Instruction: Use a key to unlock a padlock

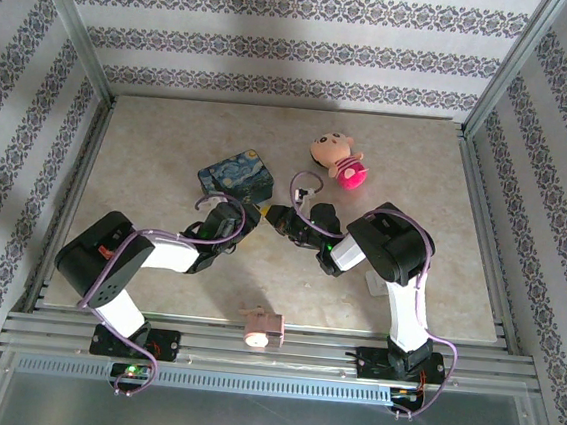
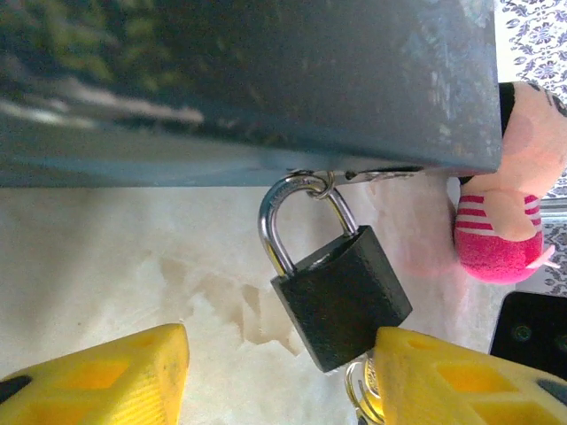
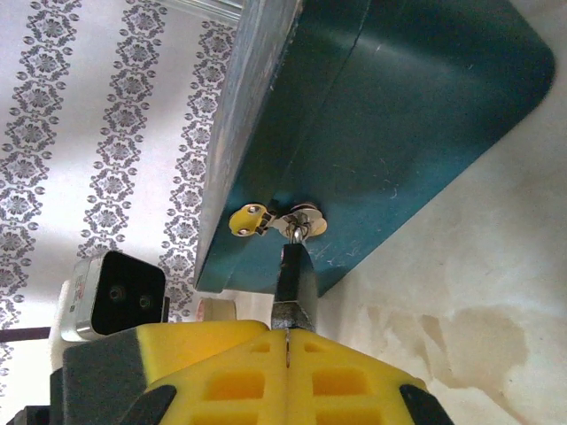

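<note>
Matte black, boxy padlock [image 2: 341, 292] with a shiny curved shackle is hanging from the blue tin's [image 2: 266, 80] hasp. Left gripper [image 2: 279, 354] is holding its yellow fingers apart around it. Right gripper [image 3: 288, 332] is pressing its fingers together at the lock's free end.

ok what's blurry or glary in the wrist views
left wrist: the tin up close is smeared out of focus, the padlock is sharp, its shackle glints; right wrist: tin and wallpaper look crisp, no harsh glare

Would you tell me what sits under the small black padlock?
A silvery metal ring shows beneath the small black padlock; the rest is covered by a yellow claw finger.
</note>
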`<act>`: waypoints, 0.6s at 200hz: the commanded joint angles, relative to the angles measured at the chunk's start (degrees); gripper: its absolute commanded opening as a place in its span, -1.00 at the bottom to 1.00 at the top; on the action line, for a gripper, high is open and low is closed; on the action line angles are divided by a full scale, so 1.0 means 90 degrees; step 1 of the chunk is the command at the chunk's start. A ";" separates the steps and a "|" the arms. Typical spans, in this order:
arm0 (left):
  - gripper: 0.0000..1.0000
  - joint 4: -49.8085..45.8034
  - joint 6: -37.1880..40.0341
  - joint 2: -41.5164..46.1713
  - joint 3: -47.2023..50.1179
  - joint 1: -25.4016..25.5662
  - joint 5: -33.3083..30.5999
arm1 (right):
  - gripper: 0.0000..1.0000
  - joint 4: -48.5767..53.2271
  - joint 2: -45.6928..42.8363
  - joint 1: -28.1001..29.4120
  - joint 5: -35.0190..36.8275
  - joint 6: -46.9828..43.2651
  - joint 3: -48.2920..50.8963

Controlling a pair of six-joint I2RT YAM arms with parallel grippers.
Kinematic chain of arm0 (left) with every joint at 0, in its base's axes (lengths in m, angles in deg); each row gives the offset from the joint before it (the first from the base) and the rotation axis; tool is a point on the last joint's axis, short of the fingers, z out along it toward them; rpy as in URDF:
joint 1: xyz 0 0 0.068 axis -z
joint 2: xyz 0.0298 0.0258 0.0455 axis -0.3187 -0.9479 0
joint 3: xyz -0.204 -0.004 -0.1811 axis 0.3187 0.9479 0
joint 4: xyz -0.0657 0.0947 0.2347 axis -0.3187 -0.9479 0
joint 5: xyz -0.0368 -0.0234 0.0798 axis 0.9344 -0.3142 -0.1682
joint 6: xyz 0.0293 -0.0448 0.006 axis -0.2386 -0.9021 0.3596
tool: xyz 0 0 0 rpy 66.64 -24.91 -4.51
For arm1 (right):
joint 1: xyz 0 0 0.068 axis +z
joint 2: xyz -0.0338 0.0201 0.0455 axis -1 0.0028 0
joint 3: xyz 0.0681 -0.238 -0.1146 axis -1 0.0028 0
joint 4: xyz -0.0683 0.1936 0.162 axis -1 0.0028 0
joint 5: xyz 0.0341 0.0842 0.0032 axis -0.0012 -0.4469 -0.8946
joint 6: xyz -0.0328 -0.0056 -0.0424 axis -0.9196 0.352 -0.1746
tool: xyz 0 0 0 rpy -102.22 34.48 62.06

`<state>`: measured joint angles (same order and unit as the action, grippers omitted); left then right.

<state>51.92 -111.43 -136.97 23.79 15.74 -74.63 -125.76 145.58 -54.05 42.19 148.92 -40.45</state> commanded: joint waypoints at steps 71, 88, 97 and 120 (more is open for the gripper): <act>-0.01 0.2017 -0.0659 -0.0776 0.0143 -0.0230 -0.0132 | -1.00 -0.0388 0.0099 0.0066 0.0025 0.0057 -0.0128; -0.07 0.2201 -0.0698 -0.0881 0.0158 -0.0258 -0.0105 | -1.00 -0.0391 0.0098 0.0065 0.0018 0.0062 -0.0124; -0.11 0.2231 -0.0697 -0.0906 0.0161 -0.0259 -0.0102 | -1.00 -0.0391 0.0097 0.0066 0.0023 0.0062 -0.0123; -0.24 0.2174 -0.0699 -0.0890 0.0163 -0.0263 -0.0129 | -1.00 -0.0394 0.0095 0.0065 0.0016 0.0062 -0.0132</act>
<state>68.75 -117.02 -144.51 24.49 14.23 -74.89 -125.81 146.06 -54.05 42.73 148.92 -40.69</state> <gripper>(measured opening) 0.411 0.042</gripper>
